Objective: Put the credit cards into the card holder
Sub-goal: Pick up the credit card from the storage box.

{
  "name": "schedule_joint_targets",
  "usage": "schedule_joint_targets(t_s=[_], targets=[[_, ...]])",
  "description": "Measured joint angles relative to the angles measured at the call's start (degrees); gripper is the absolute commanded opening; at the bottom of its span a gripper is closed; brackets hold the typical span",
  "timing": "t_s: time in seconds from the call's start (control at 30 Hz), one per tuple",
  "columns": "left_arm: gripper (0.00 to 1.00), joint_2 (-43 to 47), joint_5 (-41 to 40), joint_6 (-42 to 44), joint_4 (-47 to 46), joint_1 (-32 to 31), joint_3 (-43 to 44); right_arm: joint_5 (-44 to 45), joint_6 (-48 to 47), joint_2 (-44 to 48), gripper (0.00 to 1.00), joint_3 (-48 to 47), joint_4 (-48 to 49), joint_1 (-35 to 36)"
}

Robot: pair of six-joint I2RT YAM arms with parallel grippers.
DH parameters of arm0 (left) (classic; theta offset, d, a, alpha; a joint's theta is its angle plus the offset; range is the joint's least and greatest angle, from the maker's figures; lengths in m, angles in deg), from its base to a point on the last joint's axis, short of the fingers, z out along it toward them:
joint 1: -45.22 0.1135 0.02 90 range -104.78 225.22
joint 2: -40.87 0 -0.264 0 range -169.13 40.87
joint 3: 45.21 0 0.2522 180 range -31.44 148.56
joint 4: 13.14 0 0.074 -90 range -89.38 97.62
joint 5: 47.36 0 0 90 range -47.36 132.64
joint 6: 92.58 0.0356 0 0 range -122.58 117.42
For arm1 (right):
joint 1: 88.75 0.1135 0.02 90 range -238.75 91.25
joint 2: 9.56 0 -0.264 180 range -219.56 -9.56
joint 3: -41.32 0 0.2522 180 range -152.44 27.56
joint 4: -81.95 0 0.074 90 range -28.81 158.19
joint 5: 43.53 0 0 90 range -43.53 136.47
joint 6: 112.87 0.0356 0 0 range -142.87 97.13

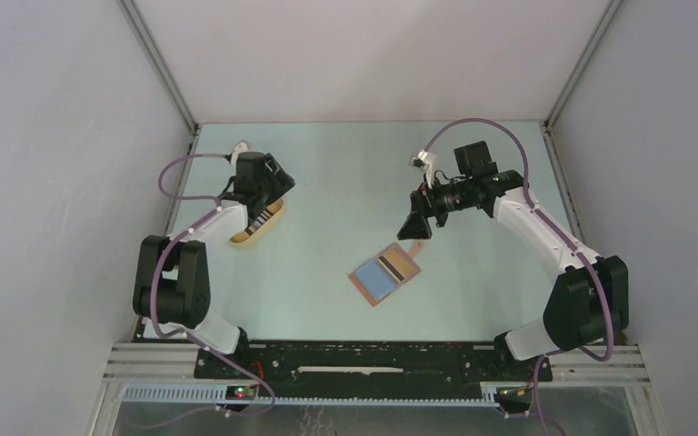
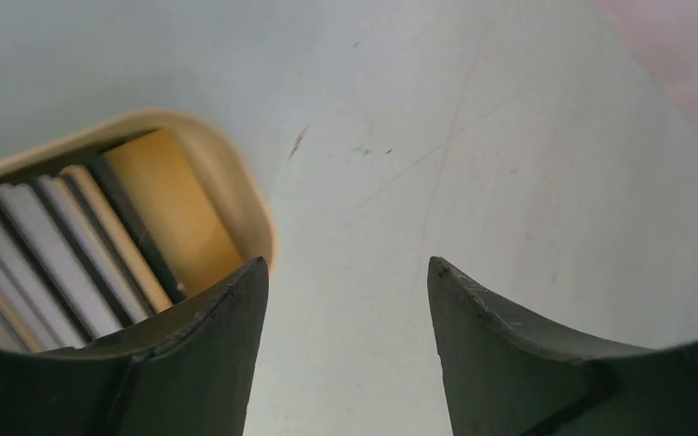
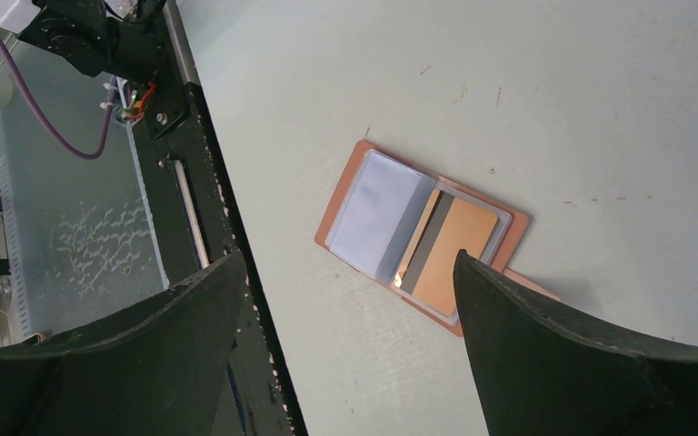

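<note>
Left arm's nearer: your left fingers [image 2: 209, 354], wide apart and empty, sit just right of the credit cards [image 2: 64, 254] racked diagonally in the yellow tray [image 2: 250, 213] at lower left, while the right fingers [image 3: 554, 354], even wider and empty, hover over the open card holder [image 3: 373, 195] mid-frame.

Yellow tray [image 1: 239, 239] on pale table [image 1: 345, 182]

— How was the left arm [image 1: 195, 227] set?
— Its elbow was folded back near the base and the forearm reached forward. The left tool [image 2: 345, 272] pointed down, jaws parted, with nothing between them.
— And the right arm [image 1: 541, 227]?
— It stretched forward and inward, wrist bent. The right tool [image 3: 347, 263] gaped wide and held nothing.
</note>
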Motion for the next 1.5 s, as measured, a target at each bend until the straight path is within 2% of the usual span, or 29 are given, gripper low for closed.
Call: schedule_joint_targets(t_s=[0.13, 0.33, 0.5, 0.7, 0.8, 1.07, 1.5], targets=[[0.70, -0.2, -3.4, -0.3, 4.9, -0.2, 0.0, 0.0, -0.1, -0.4, 0.93, 0.0, -0.1, -0.1], [0.68, 2.8, -14.1, -2.3, 11.5, -0.4, 0.4, -0.3, -0.2, -0.4, 0.93, 0.0, -0.1, -0.2], [0.58, 0.9, -19.2, -4.6, 19.0, -0.4, 7.1, -0.5, -0.3, -0.5, 0.92, 0.0, -0.1, -0.2], [0.45, -8.0, -18.7, -5.2, 23.5, -0.8, 16.3, -0.4, -0.4, -0.6, 0.92, 0.0, -0.3, -0.2], [0.42, -11.5, -17.7, -5.2, 24.9, -1.2, 17.2, -0.4, -0.5, -0.6, 0.92, 0.0, -0.4, -0.2], [0.24, -15.9, -16.1, -5.2, 27.9, -1.6, 18.1, -0.4, -1.2, -0.6, 0.92, 0.0, -0.8, -0.2], [0.14, -18.1, -13.0, -5.2, 27.9, -1.6, 19.9, -0.4, -1.5, -0.6, 0.92, 0.0, -1.2, -0.2]])
